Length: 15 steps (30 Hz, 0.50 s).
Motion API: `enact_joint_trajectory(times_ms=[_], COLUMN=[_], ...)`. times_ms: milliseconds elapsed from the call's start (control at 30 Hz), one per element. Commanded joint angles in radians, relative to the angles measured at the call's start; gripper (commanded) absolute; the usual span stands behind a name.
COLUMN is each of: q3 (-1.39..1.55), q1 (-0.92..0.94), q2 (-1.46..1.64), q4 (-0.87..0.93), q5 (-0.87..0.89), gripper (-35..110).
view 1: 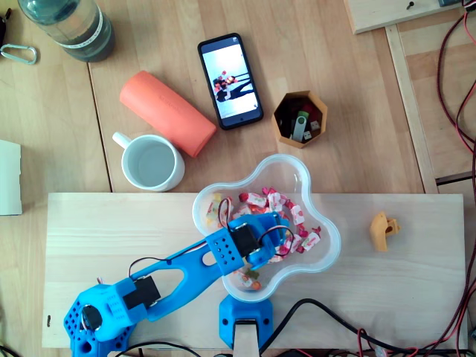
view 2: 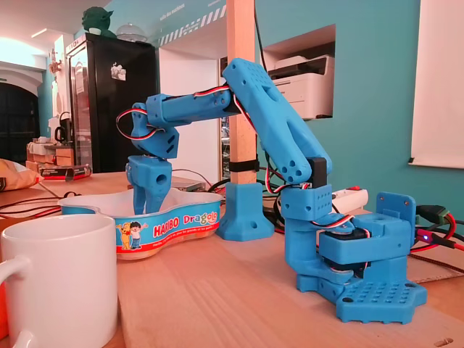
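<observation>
Your gripper (view 2: 147, 206) hangs straight down inside the Haribo tub (view 2: 181, 221), with the wrist folded over so the fingers point at the tub floor rather than across it. That steep pose is what lets them clear the high rim. In the overhead view the gripper (view 1: 259, 251) sits at about the tub's (view 1: 336, 242) centre, and the blue arm (view 1: 178, 279) comes in from 8 o'clock. The rim hides the fingertips from the side and the wrist motor covers them from above, so I cannot tell whether the partly open gripper has anything in it.

The wrapped sweets (view 1: 279, 202) lie loose on the tub floor. Most are heaped from 12 to 3 o'clock of the centre, and a few sit just beside the gripper. The tub's walls keep them gathered in one place.

The tub rests on the pale wooden board (view 1: 111, 238) that also carries the arm's base, which puts it within the arm's reach. A small orange printed piece (view 1: 384, 230) lies on the board at 3 o'clock, well apart from the tub.

On the worktop (view 1: 320, 44) beyond the board:
- A white mug (view 1: 152, 163) stands at 10 o'clock.
- An orange cylinder (view 1: 167, 111) lies on its side just past the mug.
- A phone (view 1: 230, 80) lies at 12 o'clock.
- A hexagonal wooden cup (view 1: 281, 130) holding a USB stick (view 1: 300, 126) stands at 1 o'clock, near the tub's rim.
</observation>
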Motion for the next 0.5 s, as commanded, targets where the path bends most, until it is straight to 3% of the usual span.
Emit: enact_joint_trajectory(times_ms=[0,467], q3=[-0.002,-0.002], q1=[0.014,0.014], q2=[0.031,0.031], q4=[0.017,0.018], q5=[0.009,0.011], gripper=[21,16])
